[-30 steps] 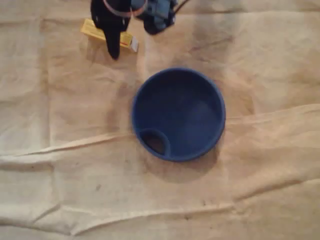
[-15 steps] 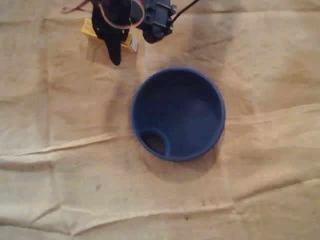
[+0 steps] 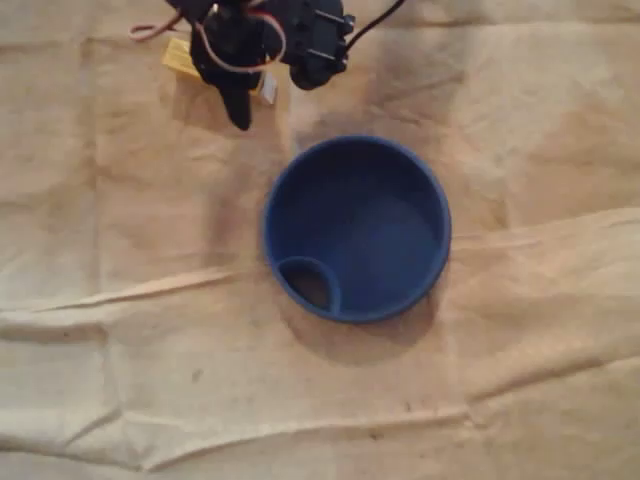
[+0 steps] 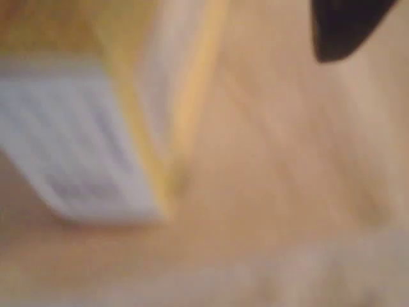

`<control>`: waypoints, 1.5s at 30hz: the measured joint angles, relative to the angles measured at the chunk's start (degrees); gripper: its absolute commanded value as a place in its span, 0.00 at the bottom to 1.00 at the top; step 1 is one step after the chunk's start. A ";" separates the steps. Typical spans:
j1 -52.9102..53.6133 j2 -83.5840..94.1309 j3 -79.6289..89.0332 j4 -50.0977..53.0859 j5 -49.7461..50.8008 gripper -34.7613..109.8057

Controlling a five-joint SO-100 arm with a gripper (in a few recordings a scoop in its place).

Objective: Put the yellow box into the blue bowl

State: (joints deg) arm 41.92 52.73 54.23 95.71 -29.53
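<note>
Yellow box (image 4: 70, 128) lies on the cloth-covered surface (image 3: 120, 300), blurred and close in wrist view, one dark fingertip (image 4: 342, 25) off to its right. Overhead, gripper (image 3: 237, 98) sits over the box; jaw gap cannot be told. Blue bowl (image 3: 290, 180) stands near, apart from both.

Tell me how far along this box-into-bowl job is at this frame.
Nothing finished: the blue bowl is empty. In hand: the gripper hangs over the yellow box, which lies on the cloth up-left of the bowl in the overhead view; whether the fingers have closed is unclear. Left: grasp, lift, carry, release into the bowl.
</note>
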 measured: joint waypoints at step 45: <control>0.00 0.00 0.00 -2.81 0.00 0.38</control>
State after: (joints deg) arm 41.92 52.73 54.23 92.90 -29.53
